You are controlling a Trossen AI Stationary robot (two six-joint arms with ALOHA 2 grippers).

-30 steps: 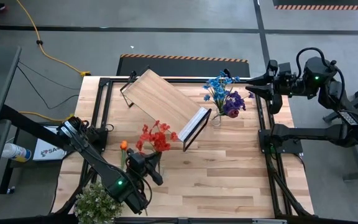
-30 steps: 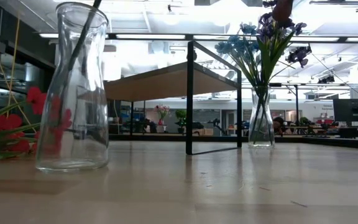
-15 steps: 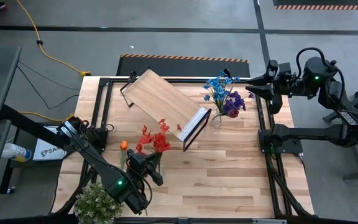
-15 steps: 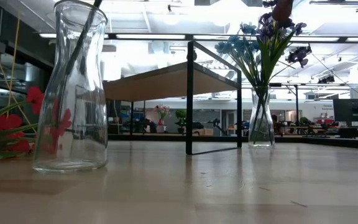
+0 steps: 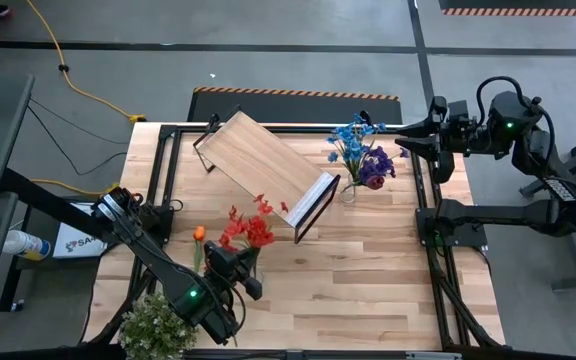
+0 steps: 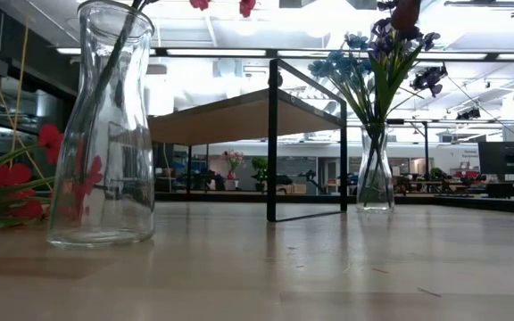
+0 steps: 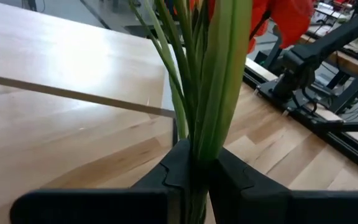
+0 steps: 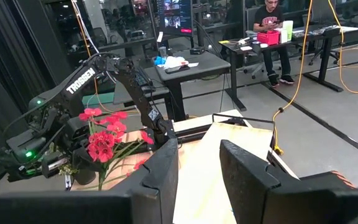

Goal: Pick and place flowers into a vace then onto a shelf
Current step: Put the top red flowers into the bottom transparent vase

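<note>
Near the bench's [image 5: 368, 290] front edge, the left gripper [image 7: 194, 171] has its jaws clamped on the green stems of the red flowers [image 5: 248, 226], held over a clear vase [image 6: 105, 134]. Farther back lies the tilted shelf [image 5: 263, 165]. The right gripper [image 8: 197, 162] waits beyond, jaws parted, empty.

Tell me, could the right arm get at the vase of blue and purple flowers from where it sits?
Probably yes. The right gripper, empty with its fingers apart, waits at the table's edge beside the vase of blue and purple flowers, with nothing between them. The shelf stands on the vase's other side.
</note>
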